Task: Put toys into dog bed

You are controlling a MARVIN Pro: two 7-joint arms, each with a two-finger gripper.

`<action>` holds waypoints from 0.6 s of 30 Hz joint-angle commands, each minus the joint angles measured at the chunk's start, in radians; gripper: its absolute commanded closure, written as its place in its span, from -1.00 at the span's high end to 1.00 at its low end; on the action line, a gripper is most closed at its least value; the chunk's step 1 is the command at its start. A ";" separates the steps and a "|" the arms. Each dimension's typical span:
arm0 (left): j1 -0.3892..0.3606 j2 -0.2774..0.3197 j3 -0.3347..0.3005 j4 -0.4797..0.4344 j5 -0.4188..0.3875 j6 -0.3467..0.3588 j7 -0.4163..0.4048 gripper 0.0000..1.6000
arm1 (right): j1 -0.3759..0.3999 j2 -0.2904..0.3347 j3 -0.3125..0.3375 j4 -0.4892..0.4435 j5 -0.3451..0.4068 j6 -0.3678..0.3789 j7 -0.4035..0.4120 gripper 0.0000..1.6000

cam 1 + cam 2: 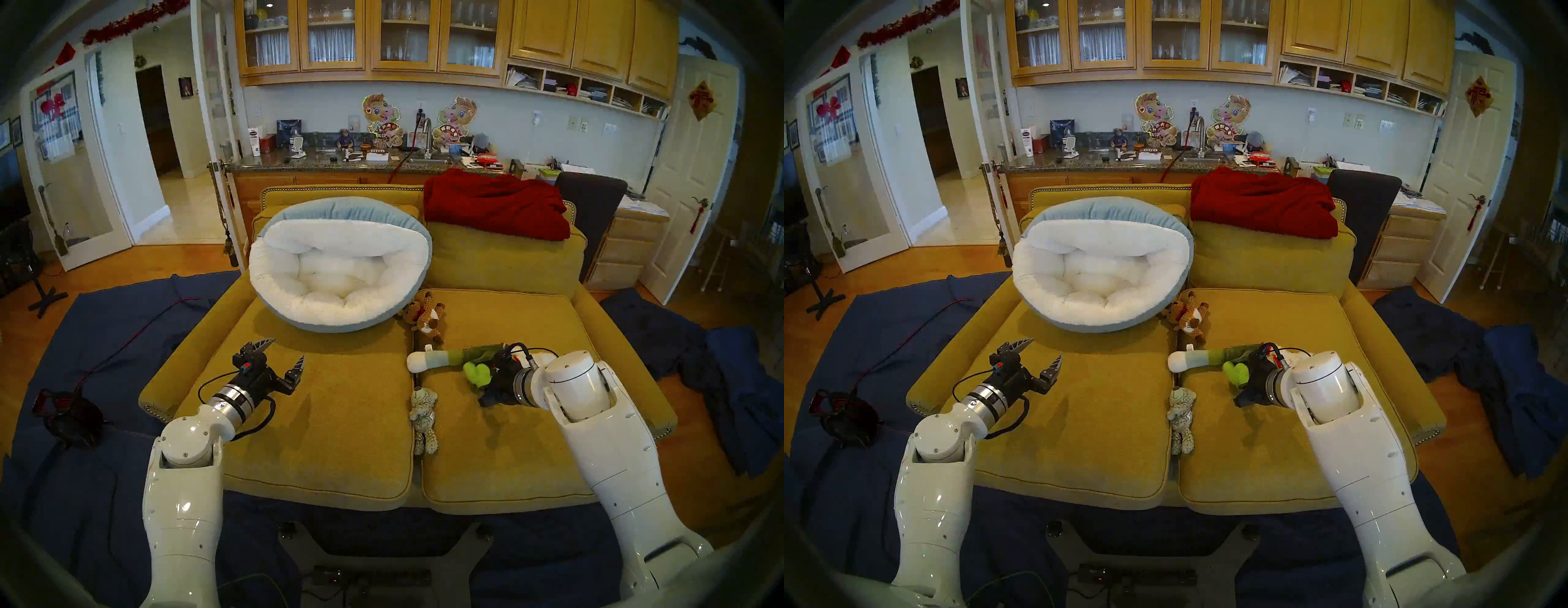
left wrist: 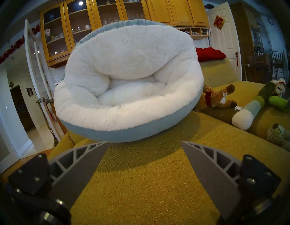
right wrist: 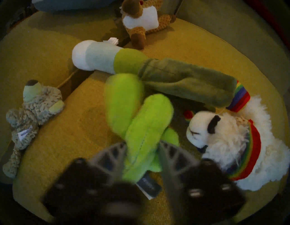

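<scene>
Right hand (image 3: 142, 146) straddles the green cactus (image 3: 141, 119), fingers spread — next, squeeze shut and lift toward the dog bed (image 1: 339, 305); left hand (image 1: 283, 356) idles agape.

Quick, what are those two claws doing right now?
Left gripper: open, holding nothing.
Right gripper: open, its fingers either side of the green cactus toy, not closed on it.

Left pincer (image 1: 283, 356) spread level; right pincer (image 3: 142, 150) spread, angled down.
</scene>
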 commanded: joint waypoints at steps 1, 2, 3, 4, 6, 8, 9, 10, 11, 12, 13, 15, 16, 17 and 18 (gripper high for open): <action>-0.029 0.000 0.002 -0.028 -0.013 -0.006 -0.002 1.00 | 0.005 0.018 0.009 -0.046 -0.004 -0.028 -0.002 -1.00; -0.029 0.000 0.002 -0.028 -0.012 -0.006 -0.002 1.00 | -0.011 0.029 0.015 -0.081 0.002 -0.025 0.013 -1.00; -0.029 0.000 0.002 -0.028 -0.012 -0.006 -0.002 1.00 | -0.011 0.029 0.015 -0.081 0.002 -0.025 0.013 -1.00; -0.029 0.000 0.002 -0.027 -0.012 -0.006 -0.002 1.00 | -0.020 0.035 0.018 -0.100 0.005 -0.021 0.020 -1.00; -0.029 0.000 0.002 -0.027 -0.011 -0.007 -0.001 1.00 | -0.029 0.050 0.022 -0.133 0.021 -0.031 0.052 -1.00; -0.029 0.001 0.002 -0.027 -0.011 -0.007 -0.001 1.00 | -0.039 0.055 0.027 -0.156 0.023 -0.027 0.061 -1.00; -0.029 0.001 0.002 -0.026 -0.011 -0.007 0.000 1.00 | -0.030 0.057 0.026 -0.152 0.029 -0.037 0.075 -1.00; -0.029 0.001 0.002 -0.026 -0.010 -0.007 0.000 1.00 | -0.036 0.060 0.030 -0.172 0.033 -0.034 0.083 -1.00; -0.029 0.001 0.002 -0.026 -0.010 -0.007 0.000 1.00 | -0.034 0.062 0.033 -0.181 0.041 -0.040 0.095 -1.00; -0.029 0.001 0.002 -0.026 -0.010 -0.007 0.000 1.00 | -0.037 0.065 0.037 -0.199 0.046 -0.037 0.104 -1.00; -0.029 0.001 0.003 -0.026 -0.010 -0.007 0.000 1.00 | -0.032 0.065 0.043 -0.205 0.056 -0.040 0.118 -1.00; -0.029 0.001 0.003 -0.025 -0.009 -0.007 0.001 1.00 | -0.026 0.068 0.049 -0.225 0.065 -0.041 0.135 -1.00; -0.029 0.001 0.003 -0.025 -0.009 -0.007 0.001 1.00 | -0.025 0.069 0.051 -0.237 0.068 -0.039 0.141 -1.00; -0.029 0.001 0.003 -0.025 -0.009 -0.007 0.001 1.00 | -0.021 0.070 0.051 -0.246 0.072 -0.040 0.150 -1.00; -0.029 0.001 0.003 -0.026 -0.010 -0.007 0.001 1.00 | -0.021 0.071 0.053 -0.260 0.075 -0.036 0.157 -1.00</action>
